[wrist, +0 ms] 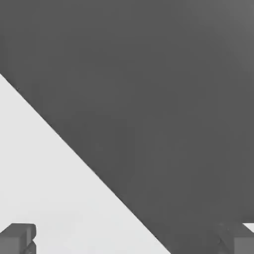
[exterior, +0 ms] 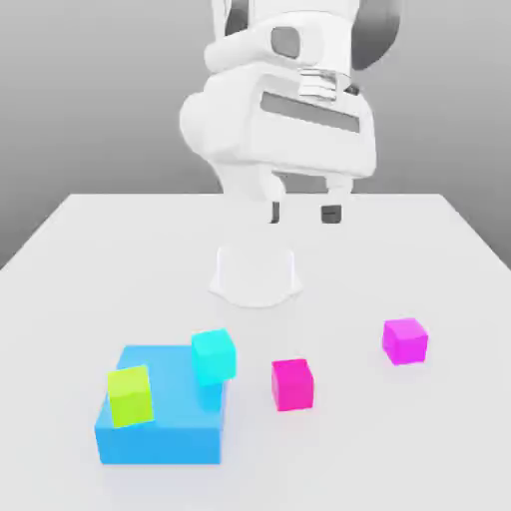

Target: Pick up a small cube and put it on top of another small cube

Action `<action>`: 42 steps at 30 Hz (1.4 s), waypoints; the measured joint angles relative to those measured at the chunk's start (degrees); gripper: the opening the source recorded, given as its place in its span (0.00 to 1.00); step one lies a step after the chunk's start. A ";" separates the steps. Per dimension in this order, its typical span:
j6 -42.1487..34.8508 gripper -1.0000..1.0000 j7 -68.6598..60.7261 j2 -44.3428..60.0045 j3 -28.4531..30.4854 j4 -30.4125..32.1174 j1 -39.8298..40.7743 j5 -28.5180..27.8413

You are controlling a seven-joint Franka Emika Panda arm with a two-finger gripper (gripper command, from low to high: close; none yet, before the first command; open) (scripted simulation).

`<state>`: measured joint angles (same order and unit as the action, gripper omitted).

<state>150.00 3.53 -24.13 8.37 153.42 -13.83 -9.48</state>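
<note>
Hot-pink small cube (exterior: 292,384) on table, well below raised end effector (exterior: 302,213), fingers apart.

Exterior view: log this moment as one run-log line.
phase: pre-grasp | gripper: open, raised above table, holding nothing | hot-pink cube: on table, untouched | violet-magenta cube: on table, apart, nothing stacked

- Gripper (exterior: 302,213) hangs high above the table (exterior: 439,419), fingers apart, holding nothing.
- Small hot-pink cube (exterior: 292,384) rests on the table, just beside the big blue block (exterior: 170,424).
- Violet-magenta cube (exterior: 404,341) sits apart, toward the exterior view's right.
- Cyan cube (exterior: 215,356) and lime cube (exterior: 131,395) rest on the blue block.
</note>
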 joint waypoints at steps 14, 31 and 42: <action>12.71 0.50 -33.37 14.57 8.35 14.75 -9.36 -0.50; 31.05 0.00 -54.24 36.69 -8.16 15.03 1.30 18.04; 24.03 0.00 -48.26 28.42 -0.34 16.29 -4.64 10.32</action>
<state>174.03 -44.73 4.28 8.03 169.71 -18.47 0.84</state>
